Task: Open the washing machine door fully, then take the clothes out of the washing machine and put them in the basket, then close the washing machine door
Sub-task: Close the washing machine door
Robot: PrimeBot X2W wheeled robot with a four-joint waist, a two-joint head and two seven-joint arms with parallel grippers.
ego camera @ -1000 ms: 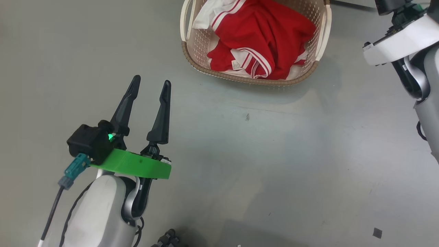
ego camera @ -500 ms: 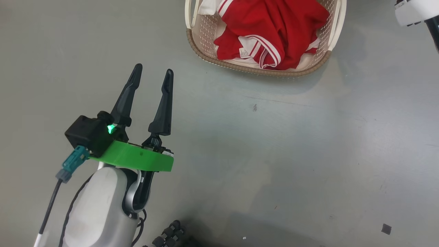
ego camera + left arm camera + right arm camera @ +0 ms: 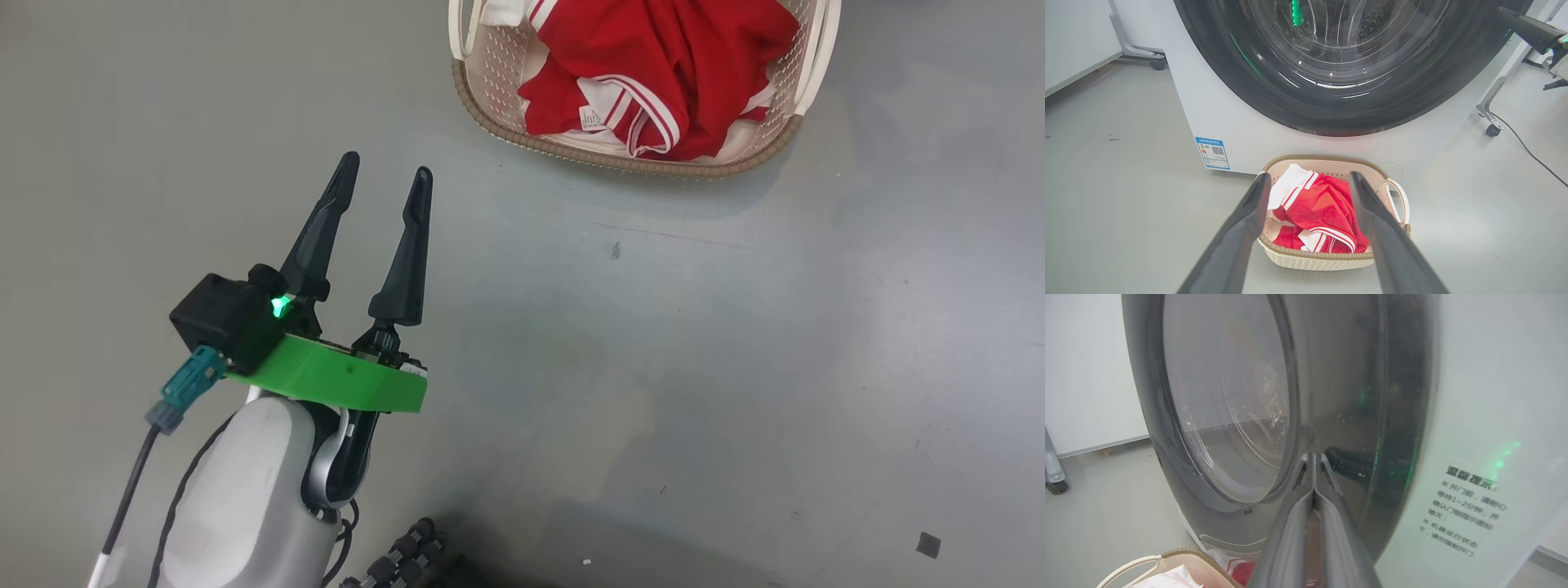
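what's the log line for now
clothes: in basket | door: looks shut | left end effector: open, empty | right end effector: shut, at door

Head view has shifted; the basket (image 3: 637, 164) sits higher, rightward.

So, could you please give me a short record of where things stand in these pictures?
clothes: red and white, piled in the basket
basket: on the floor, just before the washing machine
washing machine door: looks closed against the front
left gripper: open, empty, above bare floor
right gripper: shut, tips at the door's black rim; contact unclear
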